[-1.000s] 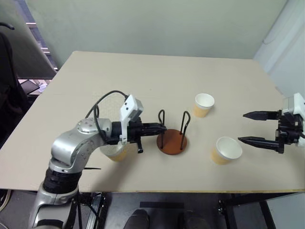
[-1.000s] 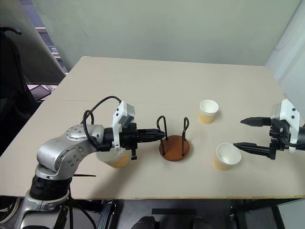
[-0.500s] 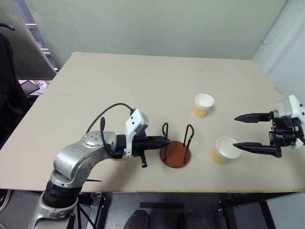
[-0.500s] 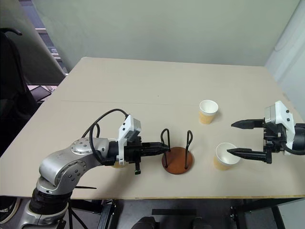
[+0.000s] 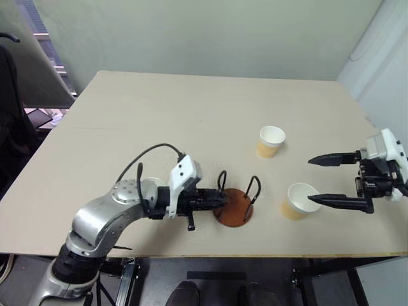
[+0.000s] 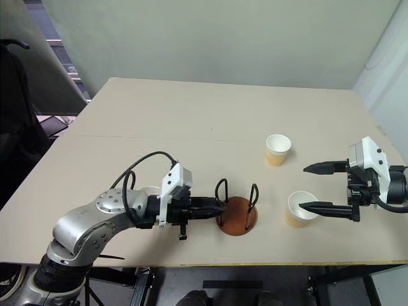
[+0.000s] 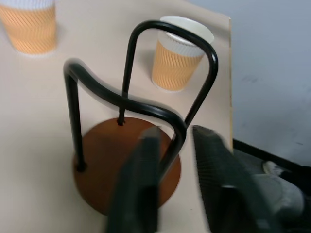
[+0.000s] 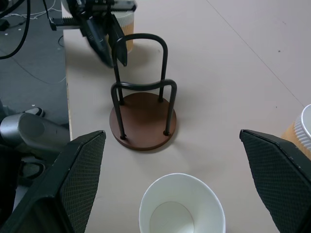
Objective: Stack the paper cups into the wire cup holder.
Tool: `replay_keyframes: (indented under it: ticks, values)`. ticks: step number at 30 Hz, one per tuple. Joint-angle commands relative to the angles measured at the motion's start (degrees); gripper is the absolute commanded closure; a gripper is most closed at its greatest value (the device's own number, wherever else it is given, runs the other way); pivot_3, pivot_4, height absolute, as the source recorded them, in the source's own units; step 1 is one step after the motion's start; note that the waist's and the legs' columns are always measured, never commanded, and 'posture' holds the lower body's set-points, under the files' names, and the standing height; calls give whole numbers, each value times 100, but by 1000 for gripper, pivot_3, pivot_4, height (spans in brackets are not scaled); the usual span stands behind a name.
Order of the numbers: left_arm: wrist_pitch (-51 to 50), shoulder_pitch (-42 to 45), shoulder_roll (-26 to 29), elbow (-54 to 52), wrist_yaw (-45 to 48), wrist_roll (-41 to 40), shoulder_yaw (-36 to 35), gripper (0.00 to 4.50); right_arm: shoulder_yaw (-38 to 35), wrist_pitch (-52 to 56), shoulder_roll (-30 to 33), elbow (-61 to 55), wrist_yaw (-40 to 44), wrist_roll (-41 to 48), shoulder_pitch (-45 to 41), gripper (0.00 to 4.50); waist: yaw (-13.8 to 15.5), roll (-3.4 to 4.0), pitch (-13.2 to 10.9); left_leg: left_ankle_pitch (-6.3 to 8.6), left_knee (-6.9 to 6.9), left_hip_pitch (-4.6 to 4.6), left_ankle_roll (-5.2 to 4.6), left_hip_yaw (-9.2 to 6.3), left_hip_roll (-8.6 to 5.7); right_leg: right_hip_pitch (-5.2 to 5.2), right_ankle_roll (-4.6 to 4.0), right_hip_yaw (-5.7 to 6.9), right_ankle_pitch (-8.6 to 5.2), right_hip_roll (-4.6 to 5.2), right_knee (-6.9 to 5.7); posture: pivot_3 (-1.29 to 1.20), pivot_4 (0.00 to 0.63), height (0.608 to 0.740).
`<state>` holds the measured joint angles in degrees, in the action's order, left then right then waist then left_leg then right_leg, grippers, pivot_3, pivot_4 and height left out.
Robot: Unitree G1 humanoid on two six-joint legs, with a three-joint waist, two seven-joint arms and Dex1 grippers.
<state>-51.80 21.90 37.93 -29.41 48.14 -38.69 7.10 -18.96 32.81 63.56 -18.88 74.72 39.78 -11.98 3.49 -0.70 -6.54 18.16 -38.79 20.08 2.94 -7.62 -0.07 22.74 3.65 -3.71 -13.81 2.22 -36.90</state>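
L gripper (image 5: 218,199): black fingers a little apart, straddling the near wire loop in the wrist view, though it is blurred and contact can't be judged. They are at the wire cup holder (image 5: 234,205), a round reddish-brown wooden disc w/ two upright black wire loops near the front edge of the beige table (image 5: 191,115). R gripper (image 5: 316,180): fingers spread wide, empty, either side of a tan-orange paper cup (image 5: 297,200) w/ white inside, upright, apart from both fingers. 2nd cup (image 5: 270,141) stands farther back. 3rd cup (image 6: 148,190) mostly hidden behind the L arm; only a bit of rim shows.
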Motion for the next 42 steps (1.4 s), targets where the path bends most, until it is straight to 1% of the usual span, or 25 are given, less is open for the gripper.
replay_keyframes:
  ticks: [1,6,7,9,12,15,18,21,23,25,26,28,31,34,36,39,42]
  values:
    - [-16,29,-14,-131,-52,-93,-65,1986,2,-26,5,-93,-33,83,-168,0,0,0,0,0,3,0,0,0,0,0,0,0,0,0,0,0,150,740]
    - [75,-2,64,-228,-75,-23,-88,205,94,-47,17,-22,13,48,-264,0,0,0,0,1,13,-1,1,0,0,0,0,0,-1,0,4,0,150,740]
    - [85,5,110,-264,-58,-19,-103,12,117,-58,22,-6,28,39,-281,0,0,0,0,1,15,-1,1,0,0,1,0,0,-1,0,5,0,150,740]
    - [31,69,200,-351,-44,-96,-203,12,185,-83,28,44,52,9,-339,0,0,-1,-1,0,19,-1,1,0,0,2,0,0,-1,-1,7,0,150,740]
    - [14,125,672,-531,196,-159,-398,12,282,-116,27,135,94,-32,-446,0,-1,-6,-4,0,27,-2,2,1,2,5,0,0,-2,-3,8,0,150,740]
    - [144,58,1265,-660,587,-191,-640,12,368,-158,17,222,128,-77,-531,0,-4,-6,-4,0,39,-6,3,0,3,6,-4,-1,-4,-6,10,0,150,740]
    - [349,175,1934,-651,1137,-272,-1078,12,440,-202,18,286,149,-102,-583,0,-6,-5,-5,-1,51,-4,5,-1,3,15,-10,-1,-9,-6,8,0,150,740]
    - [676,357,2570,-302,1743,-224,-1500,12,512,-233,5,346,172,-144,-654,0,-5,-8,-7,-2,57,0,7,-4,10,24,-19,0,-14,-8,6,0,150,740]
    - [1022,494,2931,202,2091,-7,-1690,12,545,-247,-11,369,176,-167,-682,0,-10,-7,-7,-1,61,-1,8,-5,16,26,-24,-2,-18,-9,3,0,150,740]
    - [1334,590,3184,735,2301,244,-1722,12,567,-256,-26,369,167,-177,-692,0,-14,-5,-7,-2,66,0,8,-6,34,33,-27,-2,-19,-8,3,0,150,740]
    - [1599,532,3372,1065,2468,521,-1625,12,573,-263,-38,366,159,-181,-690,0,-19,-4,-8,-2,68,1,8,-6,48,38,-30,-4,-21,-6,1,0,150,740]
    - [1970,424,3573,1498,2772,848,-1444,12,575,-277,-58,362,144,-190,-676,0,-40,-4,-8,-2,71,6,8,-8,52,50,-33,-5,-23,-6,-2,0,150,740]
    - [2312,432,3575,1840,3053,1122,-1153,12,524,-273,-72,319,104,-179,-615,0,-50,-5,-7,-1,78,15,7,-19,55,67,-33,-12,-23,-6,-2,0,150,740]
    - [2739,667,3468,2193,3116,1810,-526,12,427,-249,-59,254,55,-157,-506,0,-42,-6,-7,0,73,40,5,-50,53,86,-31,-11,-21,-3,0,0,150,740]
    - [2873,844,3356,2343,3204,2020,-284,12,383,-232,-43,221,26,-136,-464,0,-44,-6,-6,0,73,50,5,-59,52,94,-30,-9,-20,0,1,0,150,740]
    - [3139,1082,3188,2648,3279,2472,97,12,316,-199,-21,163,-21,-107,-409,0,-47,-7,-6,-1,66,87,7,-67,52,121,-23,-2,-16,1,0,0,150,740]
    - [3408,1350,2917,3037,3198,2939,414,12,238,-152,-13,83,-74,-86,-332,0,-46,-7,-6,-2,69,88,8,-70,53,122,-22,1,-16,2,0,0,150,740]
